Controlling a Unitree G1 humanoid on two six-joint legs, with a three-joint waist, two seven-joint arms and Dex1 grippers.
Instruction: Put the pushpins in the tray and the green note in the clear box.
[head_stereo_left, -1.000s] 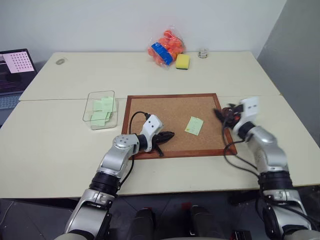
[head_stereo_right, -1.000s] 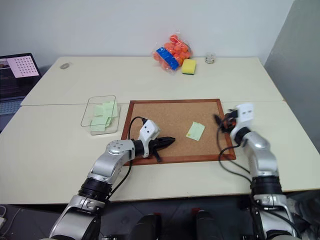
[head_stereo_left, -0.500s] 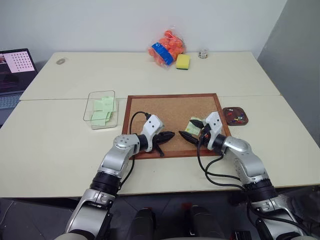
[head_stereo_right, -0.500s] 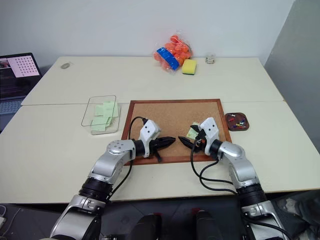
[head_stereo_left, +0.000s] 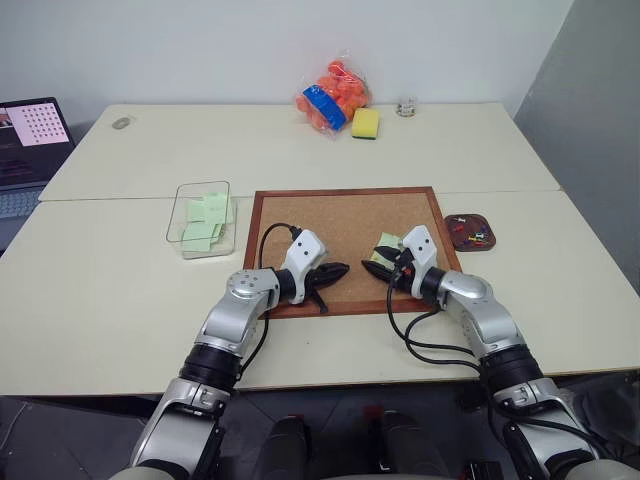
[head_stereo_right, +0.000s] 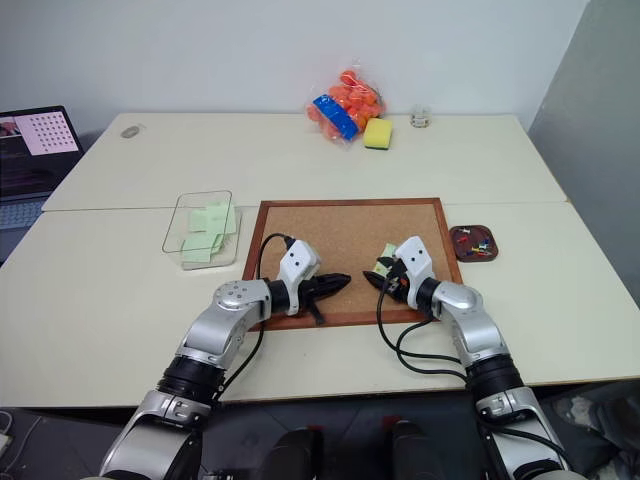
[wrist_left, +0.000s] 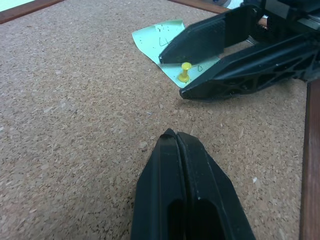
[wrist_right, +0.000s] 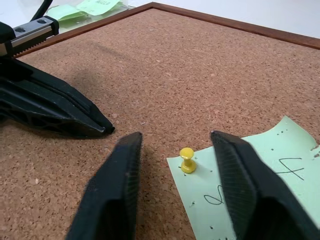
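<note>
One green note (wrist_right: 260, 175) on the corkboard (head_stereo_left: 340, 215), held by one yellow pushpin (wrist_right: 187, 160) at its near-left corner; the right gripper (wrist_right: 175, 190) stands with fingers apart on either side of that pin, not touching it, while the left gripper (wrist_left: 177, 145), fingers pressed together and empty, rests on the cork just to its left. Head views add what the wrist views lack — one clear box (head_stereo_left: 203, 219) left of the board with several green notes inside, and one brown tray (head_stereo_left: 470, 231) at right holding a few pushpins. The wrist views alone show the pen marks on the note.
</note>
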